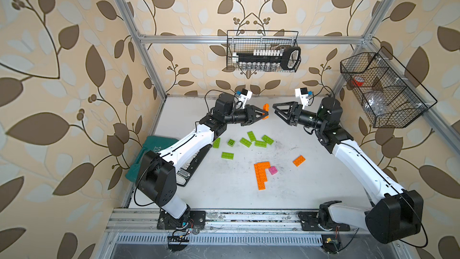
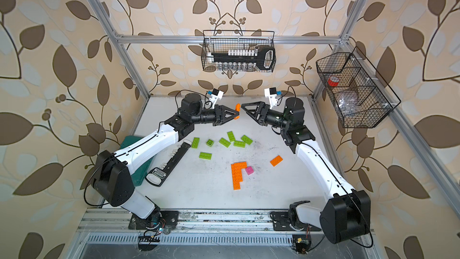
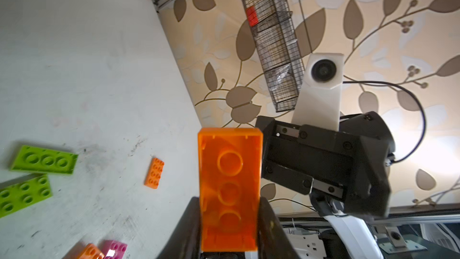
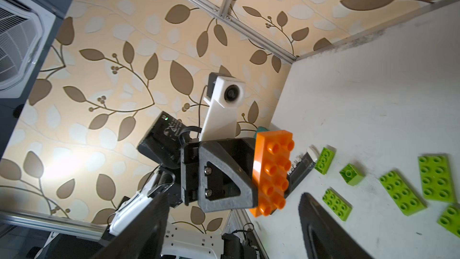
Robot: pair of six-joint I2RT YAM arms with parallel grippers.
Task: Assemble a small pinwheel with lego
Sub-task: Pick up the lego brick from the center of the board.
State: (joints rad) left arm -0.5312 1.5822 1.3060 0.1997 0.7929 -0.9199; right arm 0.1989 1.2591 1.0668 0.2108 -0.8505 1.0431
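In the upper middle of the frame, the left fingers (image 3: pixel 184 225) are clenched on an orange brick (image 1: pixel 266 107) above the desk (image 1: pixel 224 185); the right fingers (image 4: pixel 323 230) stand released just beside it.

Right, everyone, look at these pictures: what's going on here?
Two robot arms are working over a white table strewn with lego. The left gripper is shut on an orange brick, held up above the table. The right gripper faces it, open and empty, a little apart. Below lie an L-shaped orange assembly with a pink brick in its crook, a loose orange brick and scattered lime-green bricks.
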